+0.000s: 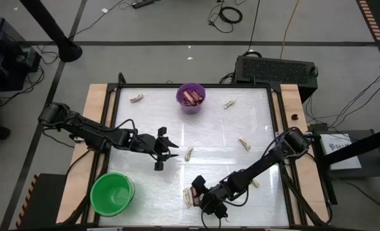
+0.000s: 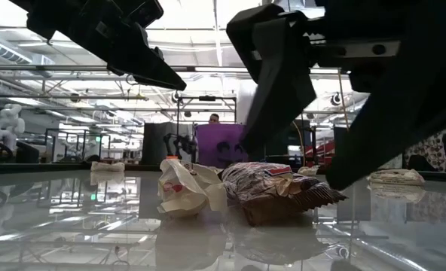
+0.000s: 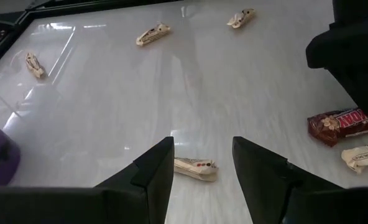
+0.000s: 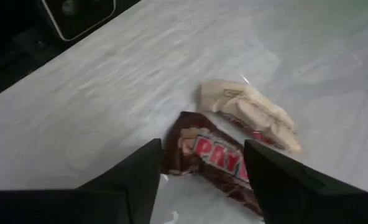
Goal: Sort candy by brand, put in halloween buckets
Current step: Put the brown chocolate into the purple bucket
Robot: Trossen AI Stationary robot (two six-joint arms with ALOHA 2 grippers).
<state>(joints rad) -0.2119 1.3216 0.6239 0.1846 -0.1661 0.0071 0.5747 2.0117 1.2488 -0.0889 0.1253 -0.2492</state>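
Note:
My right gripper (image 4: 199,171) (image 1: 199,194) is open near the table's near edge. Its fingers stand on either side of a dark brown bar (image 4: 218,163) (image 2: 283,192) that lies flat on the table; I see no touch. A cream twisted candy (image 4: 249,112) (image 2: 181,188) lies right beside the bar. My left gripper (image 3: 202,165) (image 1: 171,149) is open at mid-table, hovering with a cream candy (image 3: 196,168) (image 1: 189,153) on the table beyond its fingertips. The purple bucket (image 1: 190,106) at the far edge holds brown bars. The green bucket (image 1: 112,193) stands at the near left corner.
More cream candies lie loose on the table: far left (image 1: 137,98), far right (image 1: 229,102), right of centre (image 1: 244,143) and near right (image 1: 255,183). The right arm (image 3: 352,50) shows in the left wrist view above the brown bar (image 3: 345,124). A raised frame (image 1: 275,122) borders the table.

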